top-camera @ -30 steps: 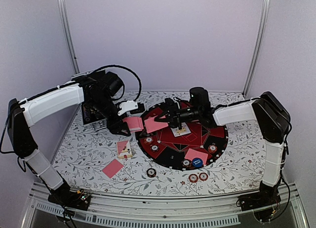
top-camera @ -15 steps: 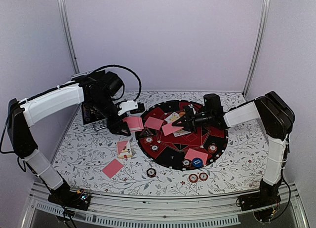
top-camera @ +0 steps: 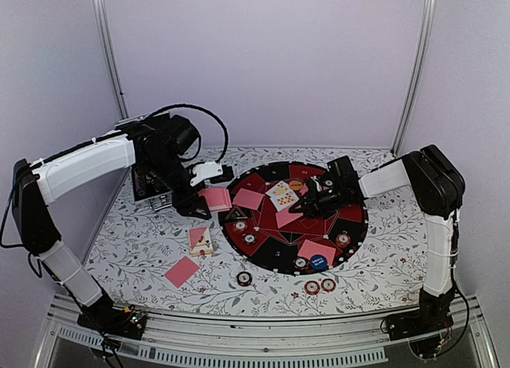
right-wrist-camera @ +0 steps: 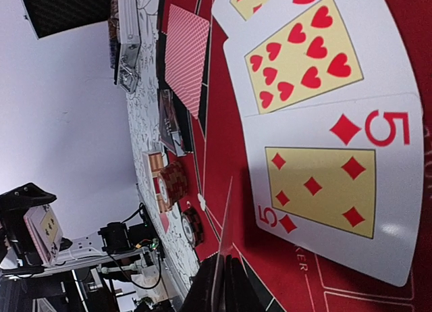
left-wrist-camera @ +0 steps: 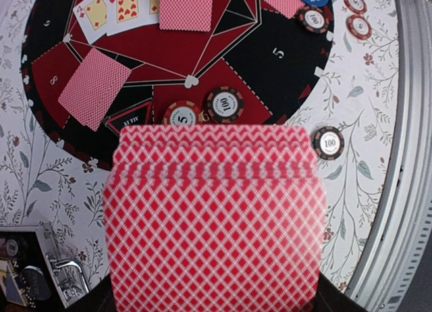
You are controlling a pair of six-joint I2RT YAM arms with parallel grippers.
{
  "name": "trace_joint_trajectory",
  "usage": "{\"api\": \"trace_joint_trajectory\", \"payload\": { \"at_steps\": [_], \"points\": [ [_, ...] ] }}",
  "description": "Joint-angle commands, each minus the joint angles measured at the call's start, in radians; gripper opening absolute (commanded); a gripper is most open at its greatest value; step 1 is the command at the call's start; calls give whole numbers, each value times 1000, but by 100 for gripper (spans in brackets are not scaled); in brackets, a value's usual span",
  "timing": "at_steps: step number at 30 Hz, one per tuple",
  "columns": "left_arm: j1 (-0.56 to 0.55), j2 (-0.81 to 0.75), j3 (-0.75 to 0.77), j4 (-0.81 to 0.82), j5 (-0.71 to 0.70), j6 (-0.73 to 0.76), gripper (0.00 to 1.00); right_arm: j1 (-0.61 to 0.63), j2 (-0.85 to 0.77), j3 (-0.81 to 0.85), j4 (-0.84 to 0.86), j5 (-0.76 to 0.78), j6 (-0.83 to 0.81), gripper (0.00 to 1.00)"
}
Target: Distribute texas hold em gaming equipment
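My left gripper (top-camera: 209,201) is shut on a deck of pink-backed cards (left-wrist-camera: 212,217) and holds it above the left rim of the round red-and-black mat (top-camera: 351,225). The deck hides its fingers in the wrist view. My right gripper (top-camera: 309,204) is low over the mat's middle, shut on one pink-backed card (top-camera: 287,217), seen edge-on in the right wrist view (right-wrist-camera: 223,238). Face-up cards (top-camera: 280,194) lie beside it, among them a five of diamonds (right-wrist-camera: 331,184). Two pink cards (top-camera: 249,198) (top-camera: 316,251), a blue button (top-camera: 319,263) and chips (top-camera: 250,239) lie on the mat.
A pink card (top-camera: 182,271) and a small card box (top-camera: 201,239) lie on the flowered table left of the mat. Three chips (top-camera: 244,278) (top-camera: 311,287) (top-camera: 327,284) lie in front of it. The black case (top-camera: 150,185) stands behind my left gripper.
My right gripper has drawn back to the right across the mat with the pink card and come down lower. The left arm and its deck have not moved.
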Motion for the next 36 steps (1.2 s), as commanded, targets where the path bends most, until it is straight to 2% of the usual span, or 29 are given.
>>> {"api": "trace_joint_trajectory", "payload": {
  "at_steps": [1, 3, 6, 10, 13, 17, 27, 31, 36],
  "points": [
    [7, -26, 30, 7, 12, 4, 0, -5, 34, 67, -125, 73, -119, 10],
    [6, -27, 28, 7, 9, 6, 0, -10, 46, 81, -145, 90, -132, 12],
    [7, -26, 27, 5, 8, 5, 0, -12, 53, 104, -190, 127, -166, 20],
    [7, -24, 26, 5, 8, 8, 0, -12, 52, 137, -260, 185, -212, 44],
    [7, -23, 25, 5, 8, 9, 0, -12, 35, 158, -310, 244, -249, 52],
    [7, -23, 25, 5, 11, 9, 0, -18, -3, 175, -360, 309, -279, 55],
    [7, -24, 22, 3, 8, 10, 0, -23, -119, 200, -443, 430, -308, 57],
    [7, -23, 21, 8, 5, 10, 0, -19, -194, 155, -370, 345, -258, 59],
    [8, -20, 22, 18, -1, 9, 0, 42, -273, 88, -175, 166, -136, 71]
  ]
}}
